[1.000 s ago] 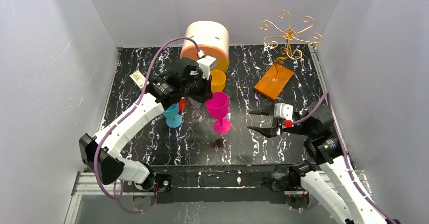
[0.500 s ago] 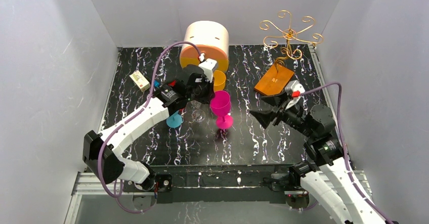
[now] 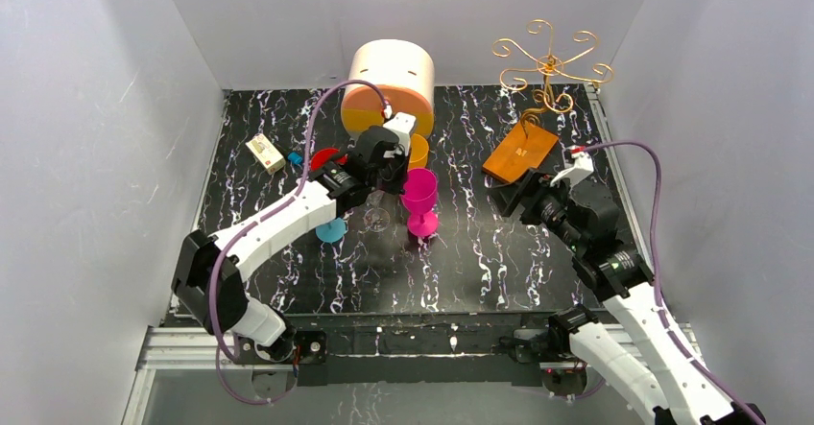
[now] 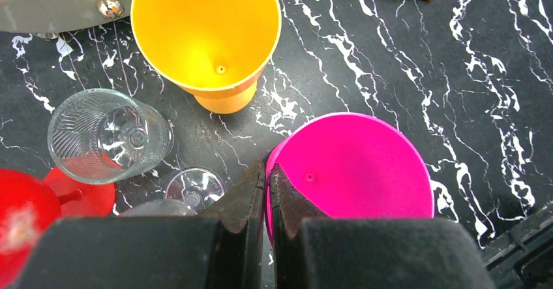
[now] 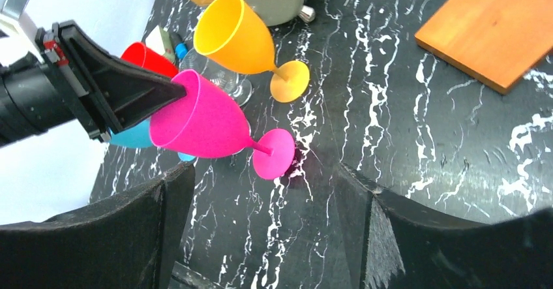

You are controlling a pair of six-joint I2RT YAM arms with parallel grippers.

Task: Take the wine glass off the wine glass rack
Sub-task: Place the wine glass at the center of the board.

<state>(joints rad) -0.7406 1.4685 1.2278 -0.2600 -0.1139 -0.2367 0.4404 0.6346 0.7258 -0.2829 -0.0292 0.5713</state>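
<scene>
**Pink glass**. Off the rack. Its rim is pinched between the closed fingers of the left gripper, one pad inside the bowl and one outside. The bowl lies to the right of the fingers. The foot sits low over the table; whether it touches cannot be told.

**Rack**. No glass hangs on it. It is well apart from the left fingers, and its near end lies just past the right fingertips.

**Right gripper**. Fingers spread wide and holding nothing. In the wrist view the pink glass shows between them, well ahead.

**Neighbours.**
- Orange glass: just ahead of the left fingers.
- Clear glass: to their left.
- Red glass: further left, by the finger roots.

**Hazards (judged).**
- A thin rim grip may slip, or the glass may twist on its stem.
- If the fingers let go before the foot sits flat, the glass could topple.
- The crowding means a sideways pull-out could knock the orange or clear glass.

**Changes since the earlier frames.**
- The right gripper has swung away from the pink glass towards the rack's near end.
- The left arm has reached further out.
- The pink glass has shifted slightly away from the arm bases.
- The red glass is now uncovered.
</scene>
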